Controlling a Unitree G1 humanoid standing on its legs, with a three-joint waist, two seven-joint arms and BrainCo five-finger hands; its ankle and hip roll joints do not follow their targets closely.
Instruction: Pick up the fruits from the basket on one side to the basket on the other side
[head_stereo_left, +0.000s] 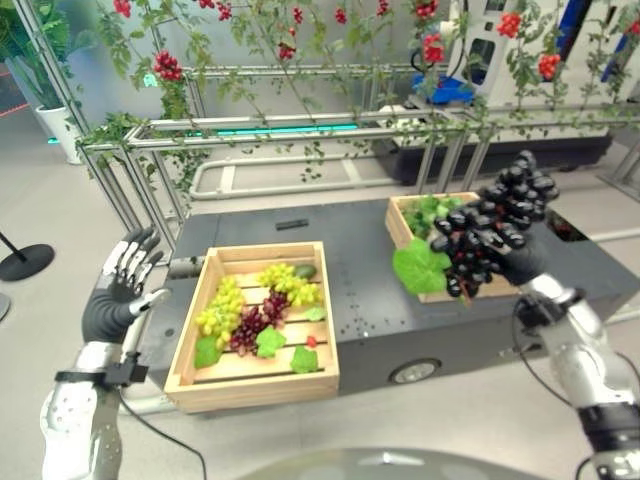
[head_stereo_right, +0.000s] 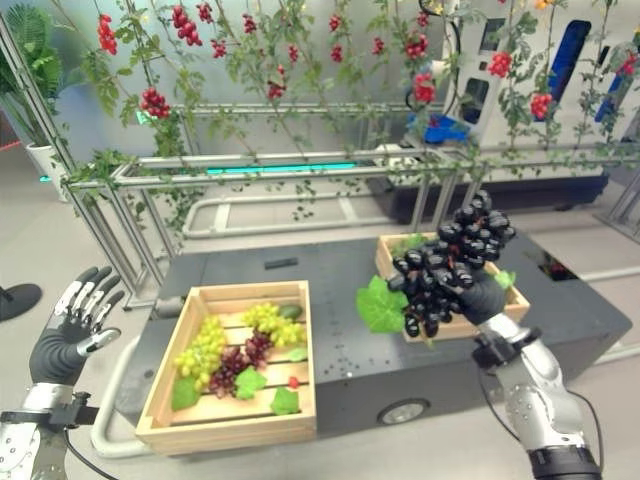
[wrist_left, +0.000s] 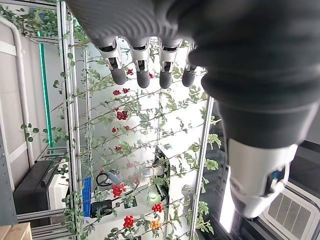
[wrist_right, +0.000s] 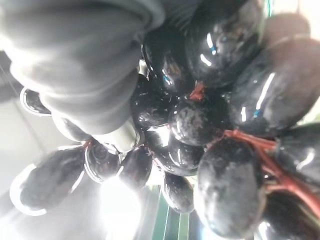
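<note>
Nearest you, the left crate (head_stereo_left: 255, 377) is holding green grapes (head_stereo_left: 222, 309), red grapes (head_stereo_left: 252, 325) and leaves. Left of it, your left hand (head_stereo_left: 118, 293) is hovering, fingers spread and holding nothing. Right of the crate, your right hand (head_stereo_right: 480, 296) is gripping the black grapes (head_stereo_left: 492, 227) above the far crate (head_stereo_left: 403, 231), which is holding greenery. Vine racks (head_stereo_left: 300, 130) are standing beyond.

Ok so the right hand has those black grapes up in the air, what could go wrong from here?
The black grape bunch hangs in the right hand partly beyond the smaller crate; if the hold slips it may fall to the platform or floor. Its green leaf dangles loose and could snag the crate rim. The left hand is raised and open, too far aside to help.
</note>
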